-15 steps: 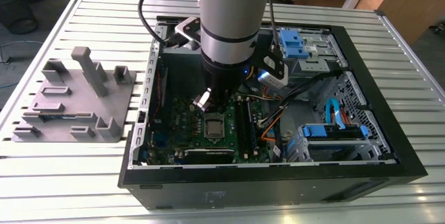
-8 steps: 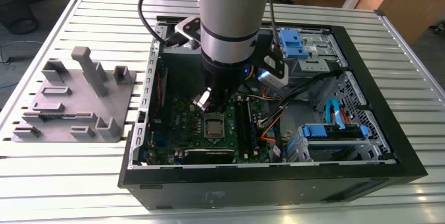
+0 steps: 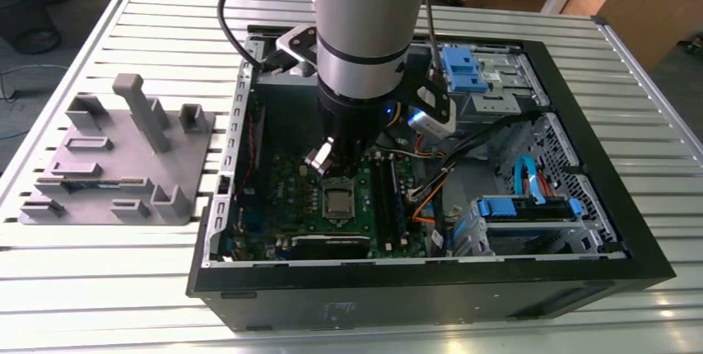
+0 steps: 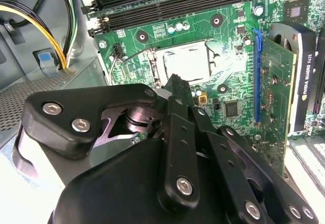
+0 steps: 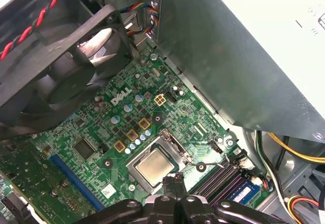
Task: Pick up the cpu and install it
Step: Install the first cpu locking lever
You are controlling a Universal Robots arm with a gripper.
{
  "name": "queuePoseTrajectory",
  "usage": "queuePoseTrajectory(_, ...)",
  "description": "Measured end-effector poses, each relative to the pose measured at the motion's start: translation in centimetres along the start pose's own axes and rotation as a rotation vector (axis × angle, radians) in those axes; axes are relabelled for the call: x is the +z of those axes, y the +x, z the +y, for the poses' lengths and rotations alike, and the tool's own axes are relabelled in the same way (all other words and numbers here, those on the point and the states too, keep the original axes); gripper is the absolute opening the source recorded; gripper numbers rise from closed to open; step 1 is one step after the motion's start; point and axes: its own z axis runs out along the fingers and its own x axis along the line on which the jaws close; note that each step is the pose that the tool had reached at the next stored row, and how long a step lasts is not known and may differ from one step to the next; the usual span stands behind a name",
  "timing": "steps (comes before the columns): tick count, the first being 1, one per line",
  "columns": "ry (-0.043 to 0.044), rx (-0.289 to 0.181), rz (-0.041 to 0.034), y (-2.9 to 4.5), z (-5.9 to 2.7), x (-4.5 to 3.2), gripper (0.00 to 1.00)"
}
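Although the arm hangs right over it, you can see the cpu (image 5: 152, 166) lying flat and square inside its socket frame (image 5: 163, 153) on the green motherboard (image 5: 122, 117) — the pictures suggest the chip is already seated, not carried. In the exterior view it sits near the middle of the board, inside the open computer case (image 3: 615, 230), just below the gripper (image 3: 332, 166). In the second wrist view the silvery cpu top (image 4: 185, 64) shows just beyond the black fingertips (image 4: 175, 79), apart from them as far as you can judge.

The gripper fingers (image 5: 173, 179) stand together, tips meeting over the socket's near edge with nothing between them. So the pick and the placing look done; whether the socket's retaining lever and frame are locked down you cannot tell from here.

Counting for you: one cpu, one socket frame, one gripper, one motherboard, one case. One black fan (image 5: 56, 66) hangs beside the board in the first wrist view, one graphics card (image 4: 277, 82) stands on edge in its slot in the second wrist view, and one grey plastic tray (image 3: 115, 165) with upright blocks rests on the slatted table (image 3: 99, 288), at the exterior view's left of the case.
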Motion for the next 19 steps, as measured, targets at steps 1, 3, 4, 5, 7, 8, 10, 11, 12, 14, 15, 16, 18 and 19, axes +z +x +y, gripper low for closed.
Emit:
queuePoseTrajectory(1, 0.0, 0.0, -0.0001, 0.0, 0.0, 0.0, 0.13)
queuePoseTrajectory(3, 0.0, 0.0, 0.0, 0.0, 0.0, -0.01, 0.13)
queuePoseTrajectory(4, 0.0, 0.0, 0.0, 0.0, 0.0, -0.03, 0.13)
queuePoseTrajectory(5, 0.0001, 0.0, 0.0002, 0.0, 0.0, -0.05, 0.13)
queuePoseTrajectory(7, 0.0001, 0.0, 0.0002, 0.0, 0.0, -0.11, 0.13)
queuePoseTrajectory(8, 0.0, 0.0, 0.0, -0.01, 0.0, -0.12, 0.13)
queuePoseTrajectory(10, 0.0, 0.0, 0.0, -0.05, 0.03, -0.79, 0.13)
queuePoseTrajectory(11, 0.0, 0.0, 0.0, -0.05, 0.03, -0.79, 0.13)
queuePoseTrajectory(12, 0.0, 0.0, 0.0, -0.05, 0.03, -0.79, 0.13)
queuePoseTrajectory(14, 0.0, 0.0, 0.0, -0.05, 0.03, -0.8, 0.13)
queuePoseTrajectory(15, 0.0, 0.0, 0.0, -0.05, 0.03, -0.8, 0.13)
queuePoseTrajectory(16, 0.0, 0.0, 0.0001, -0.06, 0.03, -0.81, 0.13)
queuePoseTrajectory(18, 0.0001, 0.0, 0.0004, -0.13, 0.1, -0.81, 0.13)
queuePoseTrajectory(19, 0.0, 0.0, 0.0001, -0.19, 0.16, -0.79, 0.13)
